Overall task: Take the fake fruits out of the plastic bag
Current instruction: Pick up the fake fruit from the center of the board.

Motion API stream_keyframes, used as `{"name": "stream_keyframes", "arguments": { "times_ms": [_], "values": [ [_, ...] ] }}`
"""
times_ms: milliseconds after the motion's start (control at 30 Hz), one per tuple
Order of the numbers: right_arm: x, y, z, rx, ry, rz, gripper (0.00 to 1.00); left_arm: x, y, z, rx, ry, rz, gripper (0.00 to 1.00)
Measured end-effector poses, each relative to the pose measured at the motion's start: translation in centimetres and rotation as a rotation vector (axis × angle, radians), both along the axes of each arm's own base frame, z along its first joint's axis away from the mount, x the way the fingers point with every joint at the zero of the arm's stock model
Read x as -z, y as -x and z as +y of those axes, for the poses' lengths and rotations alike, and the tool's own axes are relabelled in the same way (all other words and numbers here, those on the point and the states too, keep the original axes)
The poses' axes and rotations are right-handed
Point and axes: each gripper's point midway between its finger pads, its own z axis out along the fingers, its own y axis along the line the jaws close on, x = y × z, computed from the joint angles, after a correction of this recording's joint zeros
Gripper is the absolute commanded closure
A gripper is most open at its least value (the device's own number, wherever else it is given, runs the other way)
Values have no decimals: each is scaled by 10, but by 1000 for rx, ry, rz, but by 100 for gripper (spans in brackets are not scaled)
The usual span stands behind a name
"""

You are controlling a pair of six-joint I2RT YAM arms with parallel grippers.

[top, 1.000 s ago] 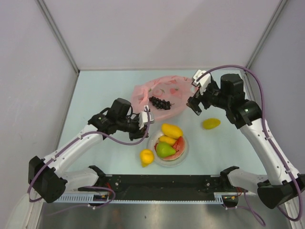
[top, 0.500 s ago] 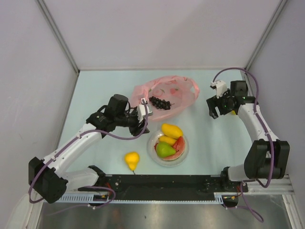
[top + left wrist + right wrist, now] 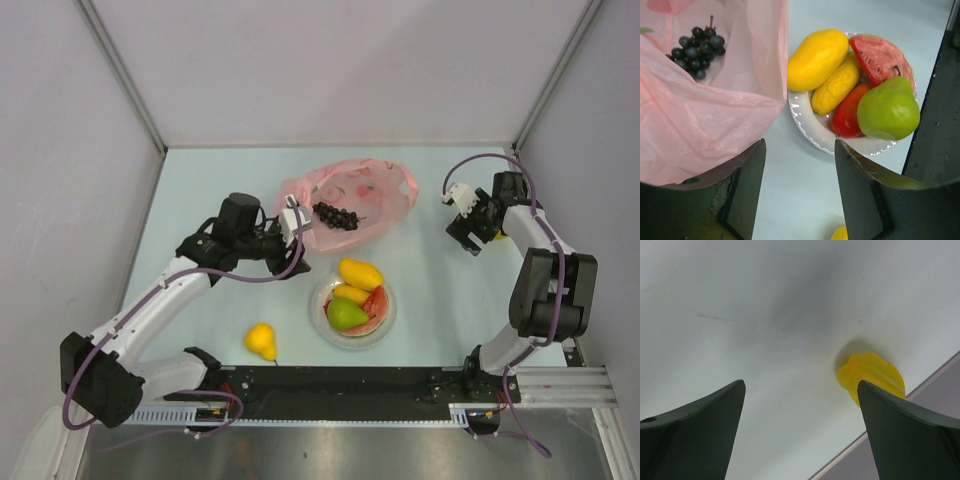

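The pink plastic bag (image 3: 352,192) lies at the table's middle back with the dark grape bunch (image 3: 335,215) in its open mouth. A white plate (image 3: 383,327) holds a yellow mango (image 3: 360,272), a smaller yellow piece (image 3: 350,293), a watermelon slice (image 3: 376,300) and a green pear (image 3: 346,315). A yellow pear (image 3: 261,341) lies on the table near the front. My left gripper (image 3: 297,236) is open and empty beside the bag's near edge (image 3: 700,120); its view shows the grapes (image 3: 697,45). My right gripper (image 3: 465,228) is open and empty near a yellow fruit (image 3: 870,374) at the right wall.
Grey walls enclose the table on the left, back and right; the right wall's base (image 3: 910,440) runs just past the yellow fruit. My right arm is folded upright against the right side. The black base rail (image 3: 340,390) spans the near edge.
My right arm swung from beside the bag to the right wall, and the yellow piece went from mid-table to the wall. The yellow pear rolled left and nearer. My left gripper drew back slightly.
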Motion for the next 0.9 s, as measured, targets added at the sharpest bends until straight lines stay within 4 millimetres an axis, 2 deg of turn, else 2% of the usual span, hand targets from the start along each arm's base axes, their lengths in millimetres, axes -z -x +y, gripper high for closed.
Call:
{"name": "stream_keyframes", "arguments": {
  "times_ms": [67,167,333,433,600,667,700,767,800,900],
  "values": [
    [5,-4,-13,-32,36,14,0,-7,-4,-5,7,14,-3,37],
    [-1,-16,-32,-74,82,3,0,-13,-13,-12,13,25,-9,37],
    [-20,-40,-59,-143,157,-56,0,-2,-30,-20,18,1,28,37],
    [-10,-48,-70,-190,181,-38,0,3,-42,-23,15,-20,54,37],
    [26,-51,-86,-243,167,69,2,4,-58,-26,17,-39,54,37],
    [34,-53,-93,-246,158,98,6,6,-60,-26,18,-45,54,37],
    [37,-55,-95,-249,153,108,8,8,-60,-25,16,-50,57,37],
    [40,-58,-100,-257,151,120,21,11,-61,-24,13,-61,60,38],
    [41,-58,-101,-260,150,126,32,12,-61,-23,12,-65,62,38],
    [43,-56,-96,-279,148,139,56,14,-62,-21,12,-72,61,38]
  ]
}}
